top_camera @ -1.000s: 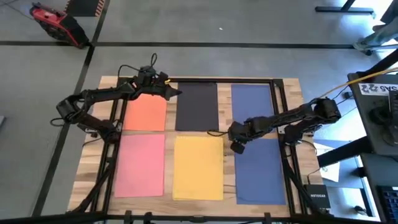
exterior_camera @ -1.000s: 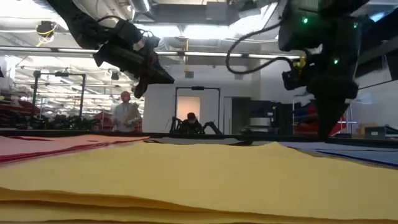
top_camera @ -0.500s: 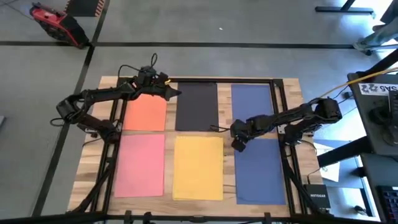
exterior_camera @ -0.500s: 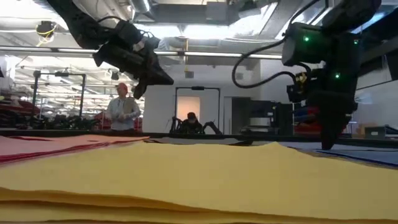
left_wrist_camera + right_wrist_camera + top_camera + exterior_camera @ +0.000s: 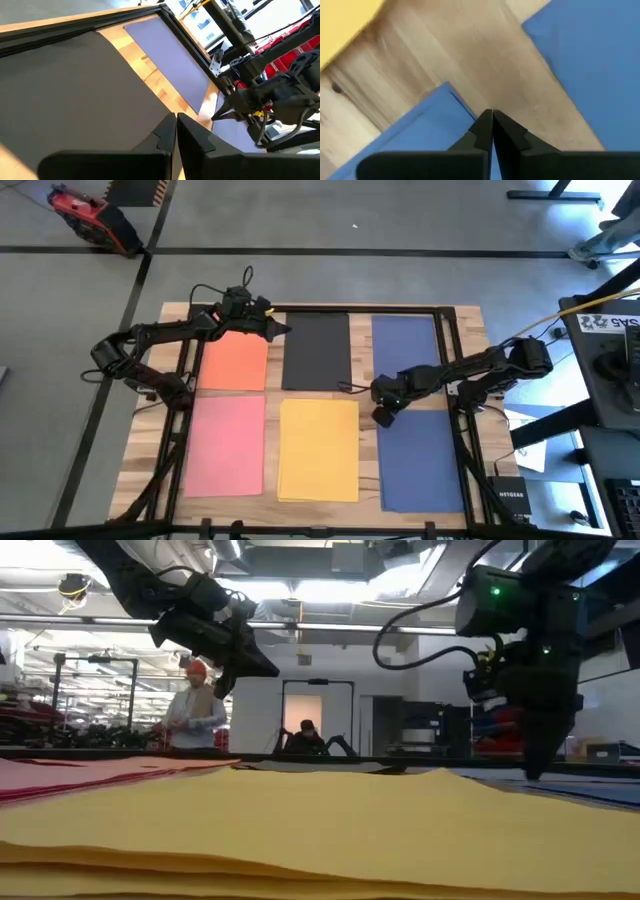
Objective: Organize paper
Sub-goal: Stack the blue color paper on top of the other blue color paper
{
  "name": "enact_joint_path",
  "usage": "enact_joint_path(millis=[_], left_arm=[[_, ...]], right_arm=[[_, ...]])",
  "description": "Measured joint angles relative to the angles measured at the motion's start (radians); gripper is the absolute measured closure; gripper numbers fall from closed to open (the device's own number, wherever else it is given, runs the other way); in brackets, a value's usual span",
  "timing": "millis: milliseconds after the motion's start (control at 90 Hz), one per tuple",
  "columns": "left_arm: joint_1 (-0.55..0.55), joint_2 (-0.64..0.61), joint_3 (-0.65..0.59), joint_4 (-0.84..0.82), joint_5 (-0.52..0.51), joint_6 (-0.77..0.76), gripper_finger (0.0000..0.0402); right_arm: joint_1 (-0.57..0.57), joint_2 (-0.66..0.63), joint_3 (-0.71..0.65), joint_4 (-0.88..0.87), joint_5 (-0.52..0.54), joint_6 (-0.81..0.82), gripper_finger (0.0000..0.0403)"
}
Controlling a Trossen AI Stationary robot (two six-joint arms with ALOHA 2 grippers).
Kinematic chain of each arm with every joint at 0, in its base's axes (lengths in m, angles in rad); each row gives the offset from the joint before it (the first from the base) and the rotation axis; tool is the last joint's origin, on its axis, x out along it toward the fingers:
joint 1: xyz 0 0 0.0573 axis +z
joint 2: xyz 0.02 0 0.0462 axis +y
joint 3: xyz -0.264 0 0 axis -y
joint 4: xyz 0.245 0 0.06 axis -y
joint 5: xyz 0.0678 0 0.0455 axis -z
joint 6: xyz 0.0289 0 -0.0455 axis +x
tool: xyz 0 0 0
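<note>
Nudging near blue sheet (image 5: 421, 455)'s corner, your right gripper (image 5: 381, 417) is pinched together; five other sheets look squared.

Right pincer (image 5: 492, 131) closed at a blue sheet's (image 5: 415, 131) corner, second blue sheet (image 5: 590, 65), yellow sheet (image 5: 342, 22), wooden tabletop (image 5: 470, 65)

paper (image 5: 318, 450): matte, smooth | table (image 5: 470, 330): pale grained wood
</note>
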Motion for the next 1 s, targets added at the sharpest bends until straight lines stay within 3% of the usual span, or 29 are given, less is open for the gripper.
enact_joint_path(millis=[267,489,644,1000], left_arm=[[0.000,0.000,0.000,-0.001,0.000,0.034,0.0402],[0.000,0.000,0.000,-0.008,0.000,0.076,0.0402],[0.000,0.000,0.000,-0.038,0.000,0.108,0.0402],[0.000,0.000,0.000,-0.077,-0.008,0.164,0.0402]], right_arm=[[-0.001,-0.022,0.062,0.005,0.162,-0.154,0.0388],[-0.001,0.072,0.062,0.000,0.186,-0.317,0.0305],[-0.011,0.134,0.064,0.030,0.235,-0.323,0.0264],[-0.094,0.170,0.066,0.060,0.216,-0.357,0.0282]])
